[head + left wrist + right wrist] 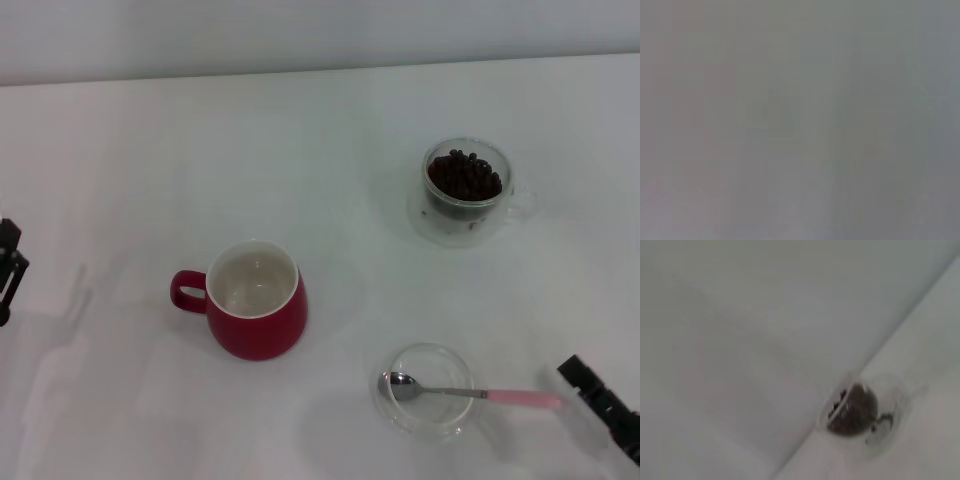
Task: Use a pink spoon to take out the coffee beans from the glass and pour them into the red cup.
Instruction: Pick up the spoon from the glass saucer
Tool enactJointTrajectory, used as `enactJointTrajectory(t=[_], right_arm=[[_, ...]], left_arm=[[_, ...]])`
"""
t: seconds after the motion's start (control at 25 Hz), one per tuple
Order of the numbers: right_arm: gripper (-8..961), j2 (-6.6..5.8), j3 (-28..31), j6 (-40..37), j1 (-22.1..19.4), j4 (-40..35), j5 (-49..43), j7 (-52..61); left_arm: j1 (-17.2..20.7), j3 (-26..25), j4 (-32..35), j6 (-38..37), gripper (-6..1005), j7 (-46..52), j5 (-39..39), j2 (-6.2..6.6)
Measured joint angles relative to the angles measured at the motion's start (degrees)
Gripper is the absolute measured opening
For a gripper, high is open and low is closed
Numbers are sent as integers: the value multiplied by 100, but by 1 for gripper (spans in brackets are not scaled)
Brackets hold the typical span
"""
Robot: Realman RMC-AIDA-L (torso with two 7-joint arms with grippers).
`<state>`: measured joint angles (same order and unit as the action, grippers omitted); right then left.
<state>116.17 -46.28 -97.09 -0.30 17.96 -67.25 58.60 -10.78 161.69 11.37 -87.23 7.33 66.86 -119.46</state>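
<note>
The pink spoon (470, 394) lies across a low clear glass dish (425, 390) at the front right, its metal bowl in the dish and its pink handle pointing right. The glass (465, 192) with the coffee beans (464, 176) stands at the back right; it also shows in the right wrist view (860, 412). The red cup (255, 300) stands in the middle, handle to the left, with nothing in it. My right gripper (605, 405) is at the lower right edge, just right of the spoon's handle tip. My left gripper (8, 270) is at the left edge, far from everything.
The white table (320, 130) carries all these things. The left wrist view shows only a blank grey surface.
</note>
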Motion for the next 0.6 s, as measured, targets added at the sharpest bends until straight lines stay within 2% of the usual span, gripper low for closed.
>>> enactJointTrajectory(t=[0.2, 0.6], right_arm=[[806, 1, 6, 400, 145, 39, -149, 92], [797, -4, 2, 497, 383, 36, -592, 453]], left_arm=[[-49, 21, 20, 0, 800, 5, -13, -4], [-63, 30, 24, -4, 801, 5, -15, 1]])
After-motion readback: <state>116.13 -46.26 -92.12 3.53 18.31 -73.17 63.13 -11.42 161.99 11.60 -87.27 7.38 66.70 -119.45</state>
